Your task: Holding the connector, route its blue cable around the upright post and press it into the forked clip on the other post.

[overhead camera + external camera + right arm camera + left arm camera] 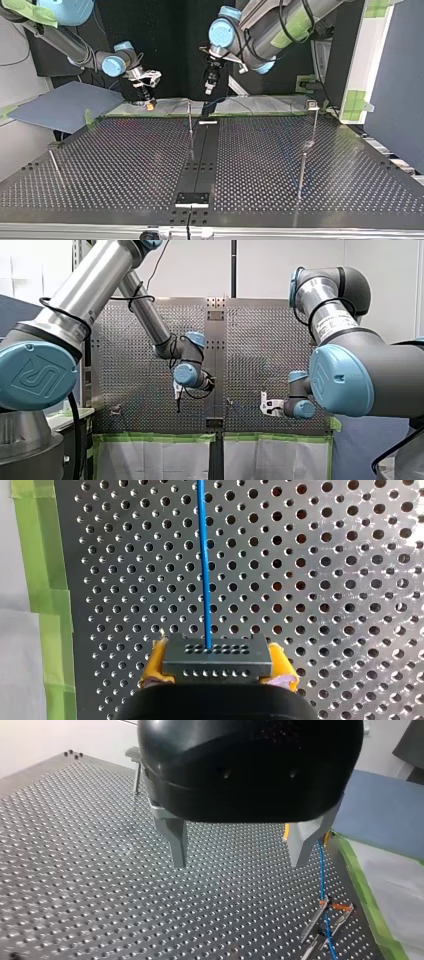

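My right gripper (217,661) has yellow pads shut on a dark connector block (217,652). The blue cable (204,565) leaves the block and runs straight ahead over the perforated plate. In the left wrist view the cable (322,870) runs down to a forked metal clip (324,922) with an orange piece and lies between its prongs. My left gripper (240,862) hovers open above the plate beside that clip, with nothing between its metal fingers (176,842). An upright post (136,770) stands further off. In the top view my right gripper (147,100) is left of my left gripper (209,89).
Thin posts stand on the perforated table (125,165): one near the middle (190,120), two at the top view's right (315,117) (302,170), one at its left (52,162). Green tape (45,580) lines the plate's edge. A blue-grey sheet (65,105) lies beyond.
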Tool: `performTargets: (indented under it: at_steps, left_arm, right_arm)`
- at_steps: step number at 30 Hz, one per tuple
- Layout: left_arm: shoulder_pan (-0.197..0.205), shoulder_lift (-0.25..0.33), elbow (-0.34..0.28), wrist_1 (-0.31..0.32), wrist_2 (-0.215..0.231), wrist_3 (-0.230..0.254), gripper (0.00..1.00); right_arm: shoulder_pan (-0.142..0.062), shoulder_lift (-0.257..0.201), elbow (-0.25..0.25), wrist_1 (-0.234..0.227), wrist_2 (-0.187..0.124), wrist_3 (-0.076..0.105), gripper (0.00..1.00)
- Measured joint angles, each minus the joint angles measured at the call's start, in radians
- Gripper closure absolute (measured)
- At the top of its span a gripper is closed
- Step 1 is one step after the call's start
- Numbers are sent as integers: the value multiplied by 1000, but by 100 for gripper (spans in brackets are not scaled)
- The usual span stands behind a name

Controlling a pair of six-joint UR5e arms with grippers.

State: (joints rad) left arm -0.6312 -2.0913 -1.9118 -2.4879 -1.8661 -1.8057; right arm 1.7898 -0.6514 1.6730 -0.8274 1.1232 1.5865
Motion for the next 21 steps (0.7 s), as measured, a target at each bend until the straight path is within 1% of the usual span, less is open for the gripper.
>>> performTargets:
  at_steps: [7, 21]
  left_arm:
    - [0, 69, -69, 8, -1, -4, 0]
    - [2, 177, -177, 11, -1, -5, 0]
  right_arm:
    - [0, 0, 0, 0, 0, 0, 100]
    - [0, 3, 0, 0, 0, 0, 100]
